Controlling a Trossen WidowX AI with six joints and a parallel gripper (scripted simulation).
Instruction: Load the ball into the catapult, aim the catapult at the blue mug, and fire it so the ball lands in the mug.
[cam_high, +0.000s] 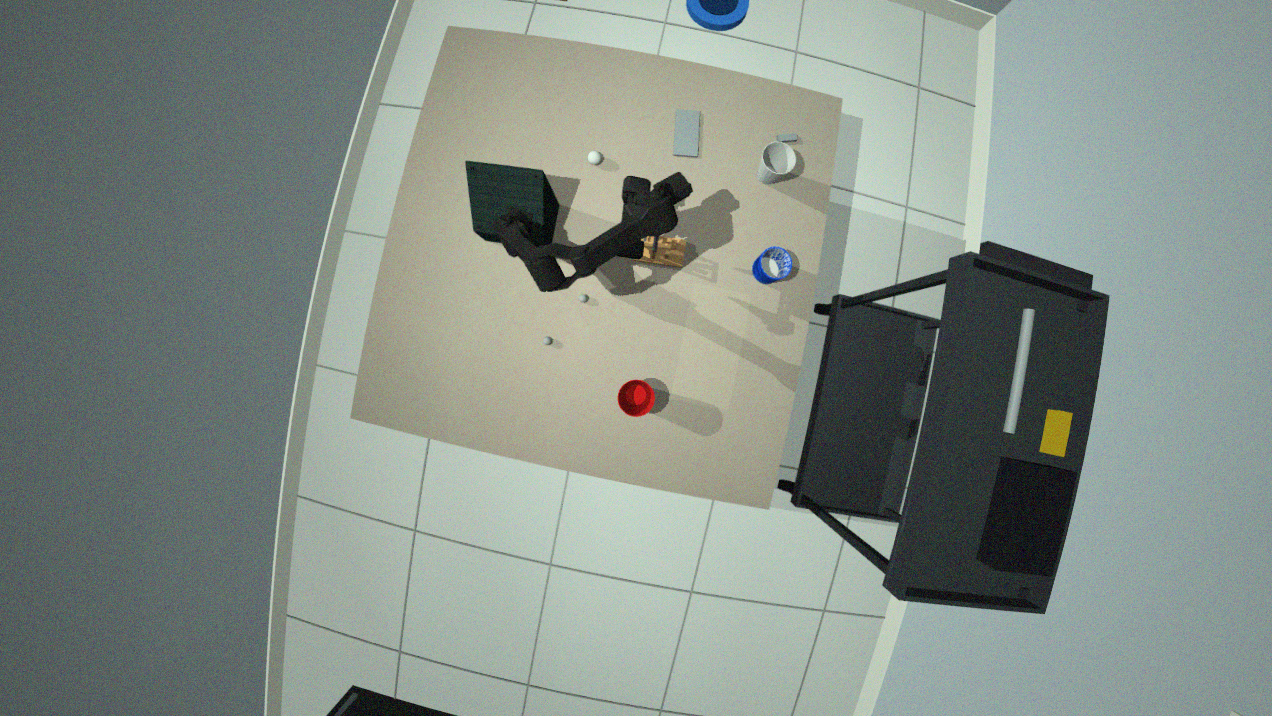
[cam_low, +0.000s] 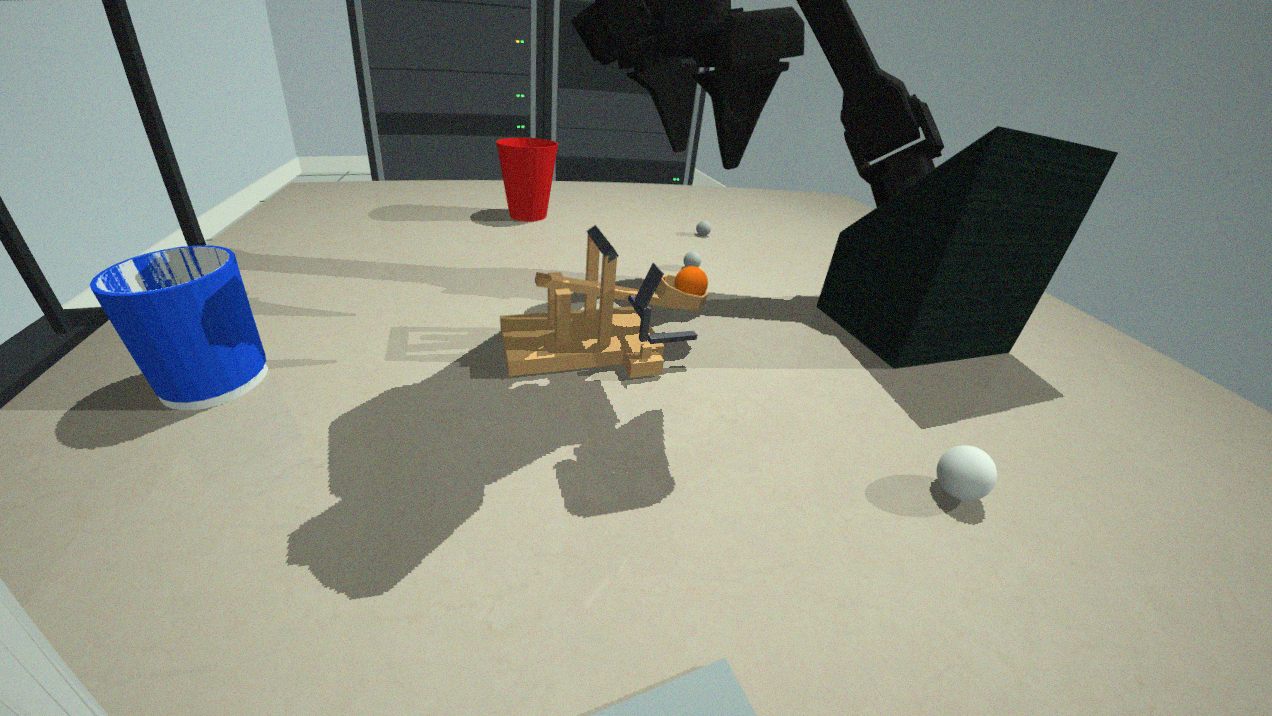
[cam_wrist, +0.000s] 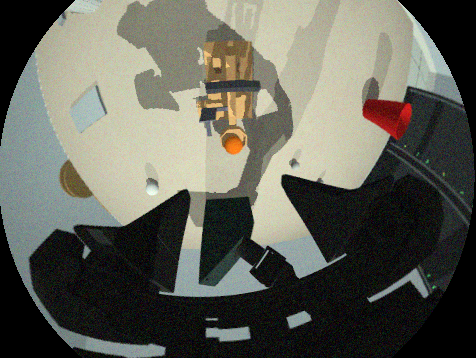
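Observation:
The orange ball (cam_low: 690, 281) (cam_wrist: 233, 145) rests in the round cup at the end of the catapult's throwing arm. The wooden catapult (cam_high: 673, 255) (cam_low: 569, 358) (cam_wrist: 227, 52) stands on the table with its arm cocked, the cup low at the rear beside the dark lever; in the top view the robot arm hides part of it. The blue mug (cam_high: 762, 269) (cam_low: 191, 342) stands upright beyond the catapult's front end, roughly in line with it. My gripper (cam_low: 705, 158) (cam_wrist: 236, 186) is open and empty, well above and behind the cup.
A red cup (cam_high: 635, 397) (cam_low: 526, 182) (cam_wrist: 382, 116) and a white cup (cam_high: 772, 168) stand to either side. A white ball (cam_high: 594, 157) (cam_low: 966, 473) (cam_wrist: 152, 187), two small grey balls (cam_high: 583, 297), a grey slab (cam_high: 686, 133) and a dark green block (cam_high: 507, 195) (cam_low: 961, 257) are also around the catapult.

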